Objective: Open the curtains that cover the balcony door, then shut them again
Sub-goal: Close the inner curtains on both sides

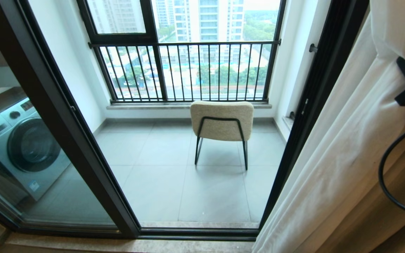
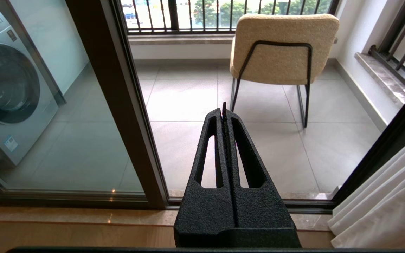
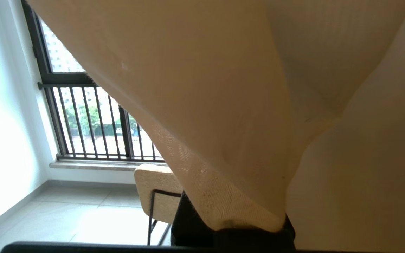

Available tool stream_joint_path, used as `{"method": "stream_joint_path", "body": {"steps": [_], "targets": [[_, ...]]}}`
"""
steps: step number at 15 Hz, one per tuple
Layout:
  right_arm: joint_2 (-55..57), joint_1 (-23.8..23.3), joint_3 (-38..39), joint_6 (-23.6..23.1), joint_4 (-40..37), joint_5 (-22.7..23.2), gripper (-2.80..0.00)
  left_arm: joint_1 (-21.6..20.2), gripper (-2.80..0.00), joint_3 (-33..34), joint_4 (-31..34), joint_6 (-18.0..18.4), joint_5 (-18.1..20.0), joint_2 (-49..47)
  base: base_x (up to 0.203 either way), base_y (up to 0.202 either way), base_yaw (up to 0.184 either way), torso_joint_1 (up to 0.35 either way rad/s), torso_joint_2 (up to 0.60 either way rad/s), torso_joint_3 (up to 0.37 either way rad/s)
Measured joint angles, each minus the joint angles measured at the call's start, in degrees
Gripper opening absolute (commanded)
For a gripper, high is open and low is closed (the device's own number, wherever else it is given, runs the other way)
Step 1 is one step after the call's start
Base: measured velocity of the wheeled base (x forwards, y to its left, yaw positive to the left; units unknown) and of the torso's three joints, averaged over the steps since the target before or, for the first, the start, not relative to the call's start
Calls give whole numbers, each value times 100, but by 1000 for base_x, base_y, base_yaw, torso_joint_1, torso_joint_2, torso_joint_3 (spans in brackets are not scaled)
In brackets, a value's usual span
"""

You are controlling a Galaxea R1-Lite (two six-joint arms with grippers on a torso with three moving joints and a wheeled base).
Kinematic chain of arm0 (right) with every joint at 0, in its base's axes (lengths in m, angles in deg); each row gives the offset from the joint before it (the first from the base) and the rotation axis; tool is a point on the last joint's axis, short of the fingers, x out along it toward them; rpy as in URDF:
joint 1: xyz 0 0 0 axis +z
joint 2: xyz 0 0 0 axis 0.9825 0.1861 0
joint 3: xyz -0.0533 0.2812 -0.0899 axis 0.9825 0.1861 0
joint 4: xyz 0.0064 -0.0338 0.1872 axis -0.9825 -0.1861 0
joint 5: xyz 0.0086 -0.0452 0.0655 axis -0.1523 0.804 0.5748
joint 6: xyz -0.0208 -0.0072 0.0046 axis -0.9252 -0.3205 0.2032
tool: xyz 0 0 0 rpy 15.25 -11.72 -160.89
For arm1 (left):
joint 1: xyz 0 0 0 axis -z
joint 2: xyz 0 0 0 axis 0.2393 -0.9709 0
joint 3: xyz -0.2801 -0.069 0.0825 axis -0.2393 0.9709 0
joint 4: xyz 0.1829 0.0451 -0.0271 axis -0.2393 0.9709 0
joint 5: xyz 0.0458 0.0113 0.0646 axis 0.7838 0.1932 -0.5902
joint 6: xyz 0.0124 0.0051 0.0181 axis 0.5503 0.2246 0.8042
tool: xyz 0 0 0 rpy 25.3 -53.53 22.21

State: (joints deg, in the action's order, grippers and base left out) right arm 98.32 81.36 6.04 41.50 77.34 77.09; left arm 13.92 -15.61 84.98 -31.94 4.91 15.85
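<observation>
The right gripper (image 3: 244, 225) is pinching the sheer curtains (image 1: 332, 165), bunched right of the balcony door (image 1: 83, 140); left gripper (image 2: 224, 112) is hanging closed, empty. One chair (image 1: 222, 121), one washing machine (image 1: 19, 147); labels unreadable.

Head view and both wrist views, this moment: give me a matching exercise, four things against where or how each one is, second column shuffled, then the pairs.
Things:
1. curtains
2. chair
3. washing machine
4. left gripper

Place or state:
A. behind the glass panel on the left of the head view
B. shut with nothing in it, pointing toward the balcony floor
C. bunched at the right side of the doorway, fabric pinched in the right gripper
D. on the balcony tiles, its back toward the robot, facing the railing

Pairs: 1-C, 2-D, 3-A, 4-B
</observation>
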Motion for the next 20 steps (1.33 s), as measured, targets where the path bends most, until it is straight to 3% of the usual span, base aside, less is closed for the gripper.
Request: {"method": "stream_joint_path", "body": {"steps": [9, 20], "targets": [[-2, 2, 17, 0, 0, 1, -280, -7, -280, 0, -10, -194, -2, 0, 0, 8, 0, 0, 0, 0], [18, 9, 61, -5, 83, 1, -280, 0, -280, 0, -7, -189, -6, 0, 0, 187, 0, 2, 0, 2]]}}
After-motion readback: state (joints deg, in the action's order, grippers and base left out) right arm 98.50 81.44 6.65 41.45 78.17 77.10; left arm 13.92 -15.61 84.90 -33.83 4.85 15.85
